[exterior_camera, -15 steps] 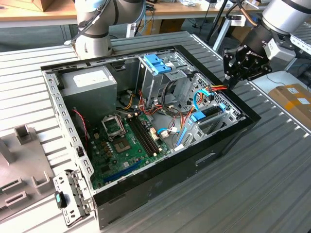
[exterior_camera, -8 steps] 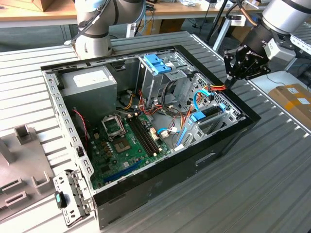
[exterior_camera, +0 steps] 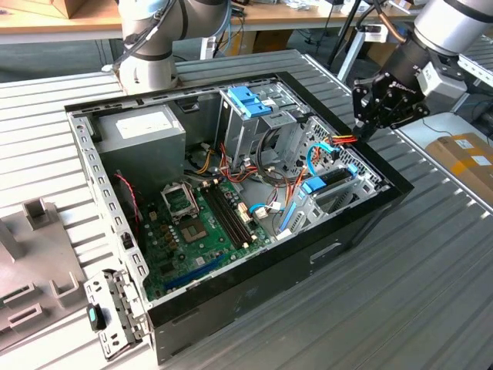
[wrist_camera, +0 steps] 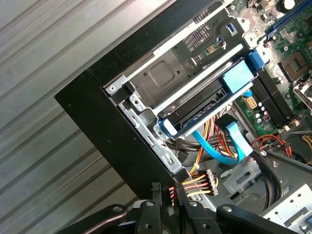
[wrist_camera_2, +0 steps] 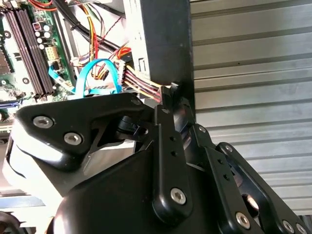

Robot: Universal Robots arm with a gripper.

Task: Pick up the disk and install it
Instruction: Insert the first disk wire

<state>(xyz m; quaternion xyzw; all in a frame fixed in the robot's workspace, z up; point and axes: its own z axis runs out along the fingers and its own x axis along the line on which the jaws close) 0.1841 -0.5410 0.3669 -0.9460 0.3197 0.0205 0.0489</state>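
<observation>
The disk [exterior_camera: 333, 179] lies in a metal cage [wrist_camera: 165, 78] against the case [exterior_camera: 254, 301] wall at the exterior view's right, its blue frame showing. The gripper [exterior_camera: 359, 132] hangs over that wall's rim. In the first wrist view its fingers [wrist_camera: 157, 197] are clenched on the plug [wrist_camera: 168, 195] of 1 red, yellow and black wire bundle [wrist_camera: 197, 181], near the disk but apart from it. The case stands on the ribbed bench [exterior_camera: 431, 293].
</observation>
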